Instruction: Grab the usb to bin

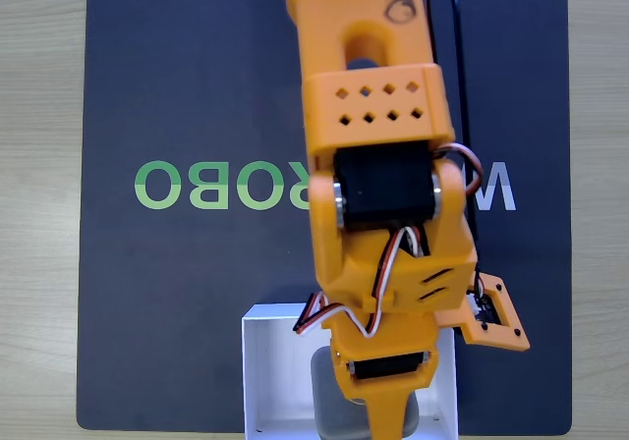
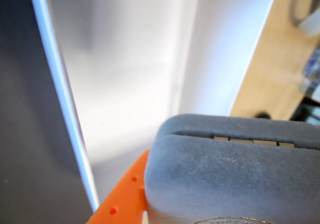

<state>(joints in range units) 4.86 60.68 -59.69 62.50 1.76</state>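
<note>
Hovering low over the bin [image 1: 257,361] at the near edge of the dark mat [image 1: 177,86], with the orange arm [image 1: 378,116] stretched down across the printed lettering [image 1: 211,185] in the fixed view. Pinching the usb [image 1: 326,391], by the look of it: tool [image 1: 383,412] closed across the grey block, grey showing on both sides of the orange tip. In the wrist view, one orange finger [image 2: 125,194] pressed flat against the left side of the usb [image 2: 230,174]; the other side of the grip out of frame, so a judgement rather than a certainty.

Placement step, then, and close to done. Usb already inside the outline of the bin [image 2: 220,49], above the white floor, nearer the right wall than the left rim [image 2: 60,84] in the wrist view. Whether touching the floor or a little above it: impossible to tell.

For a clean release:
- Lower gently until the block is resting on the floor or just above it; no drop from height, since thin walls and a light box shift easily.
- Nudge slightly toward the middle of the box first, away from the wall beside the wooden surface [image 2: 270,74], to leave room for the finger on that side.
- Spread the fingers only as far as needed to free the block, slowly, to avoid knocking a wall.
- Lift straight up afterwards, without dragging sideways; soft-looking, matt sides of the block likely to cling to a finger.
- Mind the loose servo wires [image 1: 388,263] near the box rim during the rise.
</note>
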